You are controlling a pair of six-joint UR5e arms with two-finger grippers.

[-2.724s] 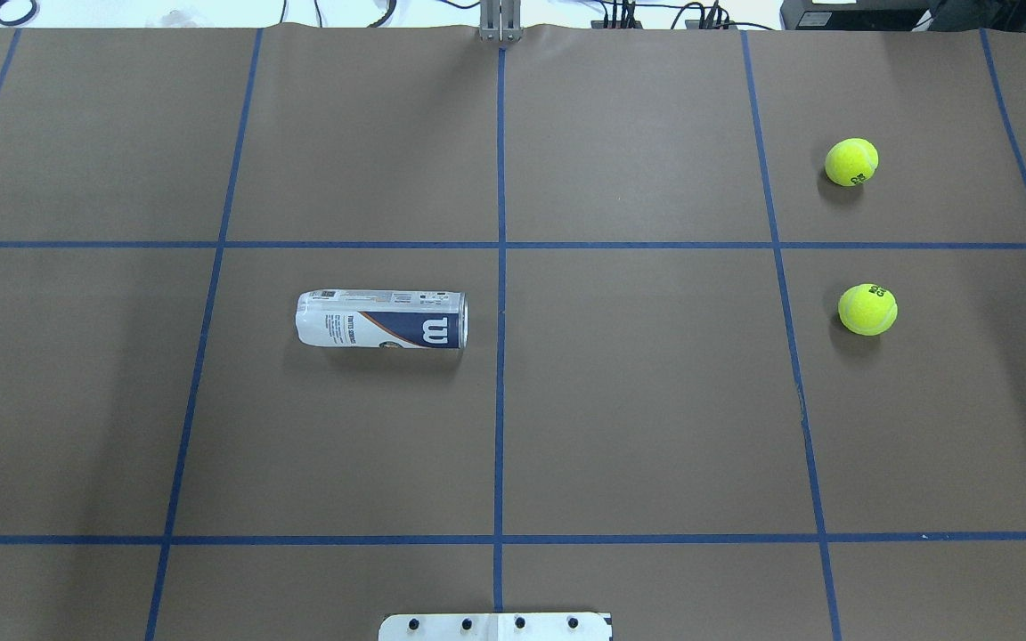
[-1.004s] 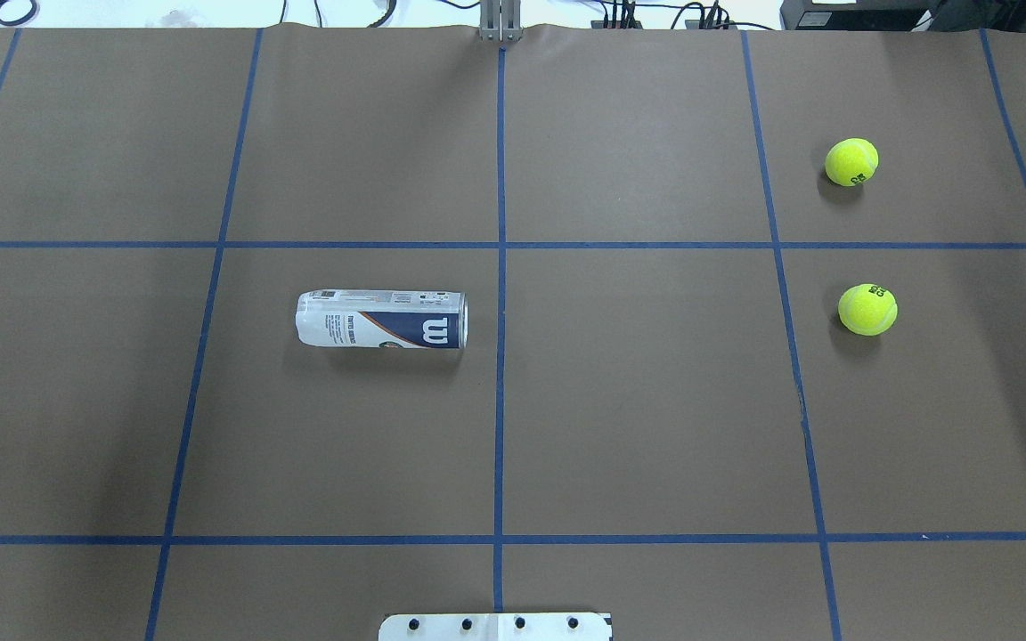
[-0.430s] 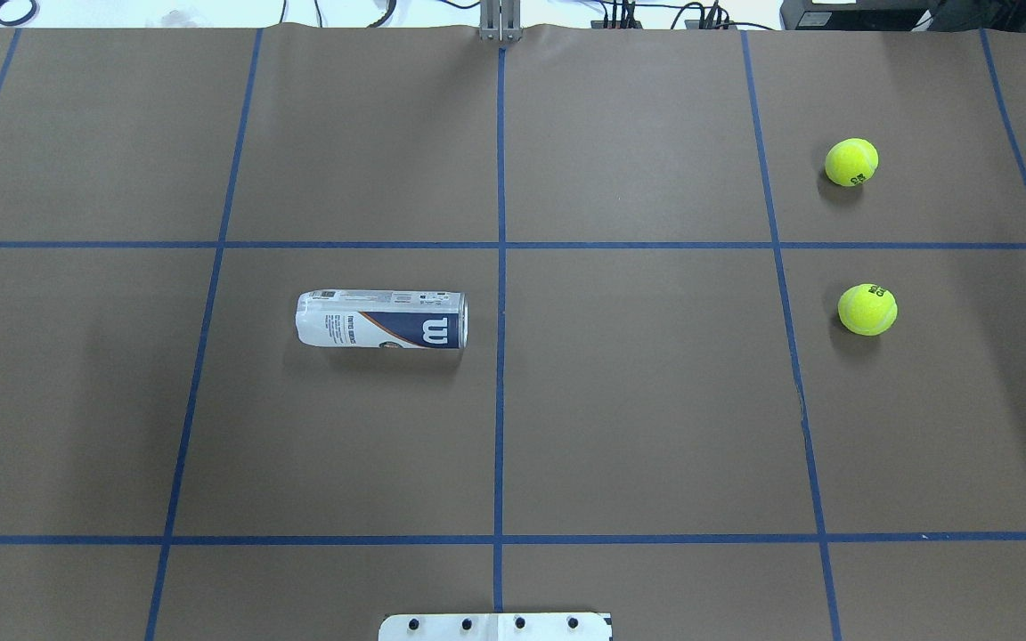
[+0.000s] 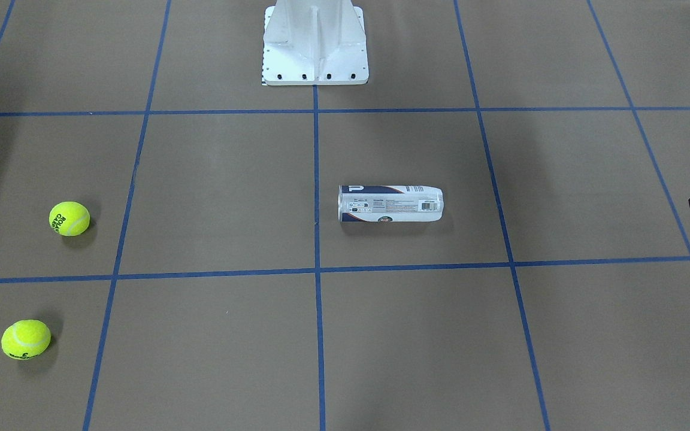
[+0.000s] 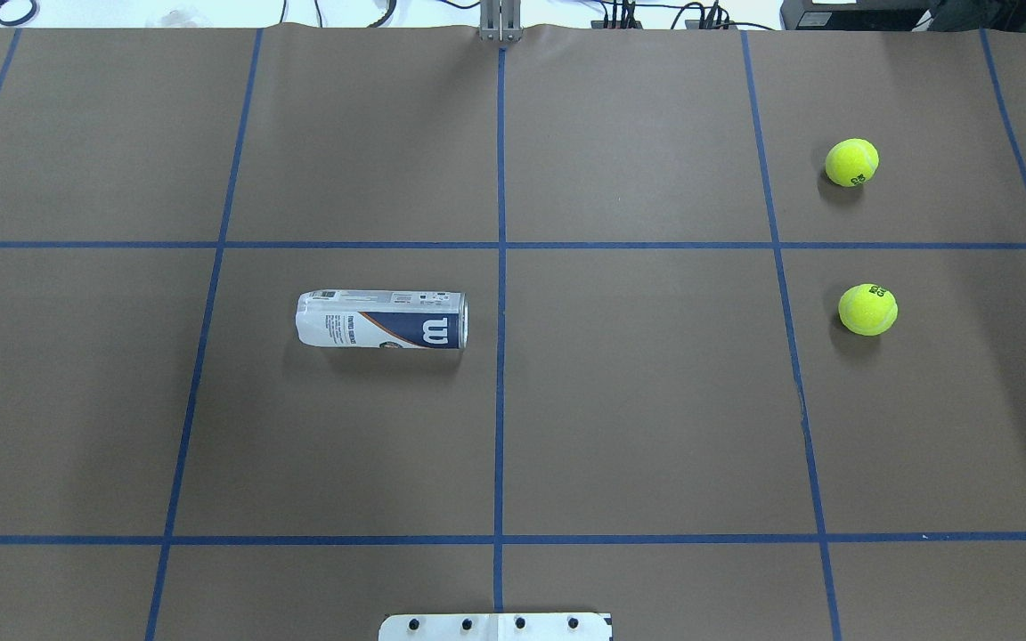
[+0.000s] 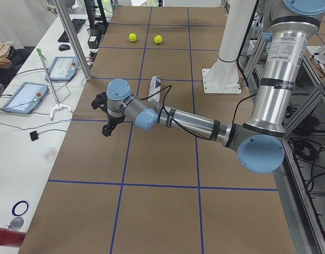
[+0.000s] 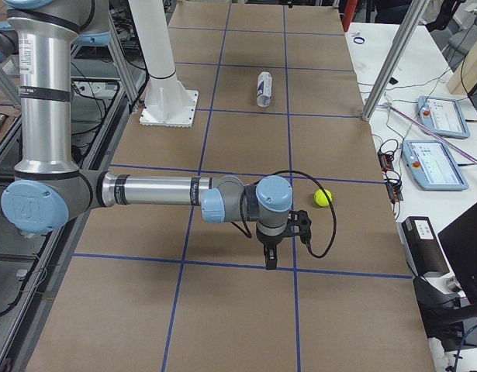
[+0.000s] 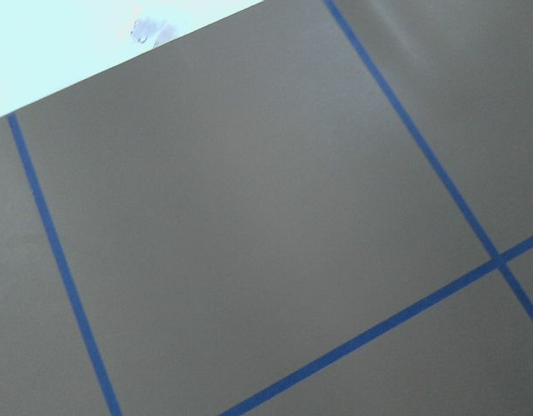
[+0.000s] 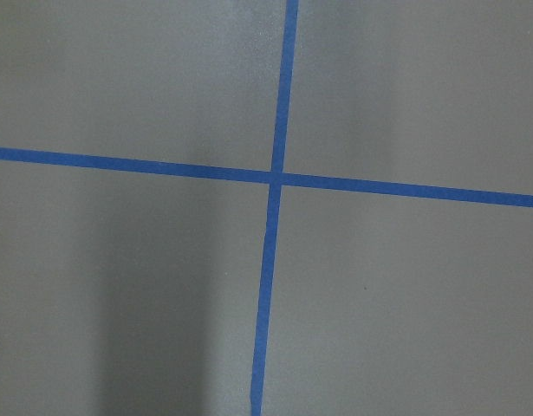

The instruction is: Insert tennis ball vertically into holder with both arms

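Holder (image 5: 381, 319): lay on its side on the table (image 5: 655, 427), untouched, with no ball inside
Long axis of holder: ran flat across the table from the robot's left to its right; the straight-rimmed end, apparently the mouth, faced away from the left gripper, toward the centre line
Left gripper (image 6: 107, 114): hung above the table near its left end, empty; only a sliver of it showed at the edge of the front-facing view, so whether its fingers were spread or pressed together could not be told
Holder from left gripper: off to the gripper's right, toward the table's middle, well apart
Right gripper (image 7: 278, 240): hung above the table's right end, empty; seen only from the side, so finger spacing could not be told
Tennis balls (image 5: 851, 162) (image 5: 867, 309): both loose on the table, to the right gripper's left; one lay near it
Nearer arm: left for the holder, right for the balls
Step judged: start of the approach; the holder probably had to be gripped across its girth and stood upright first
Pedestal base (image 4: 315, 48): stood behind the holder, apart from it
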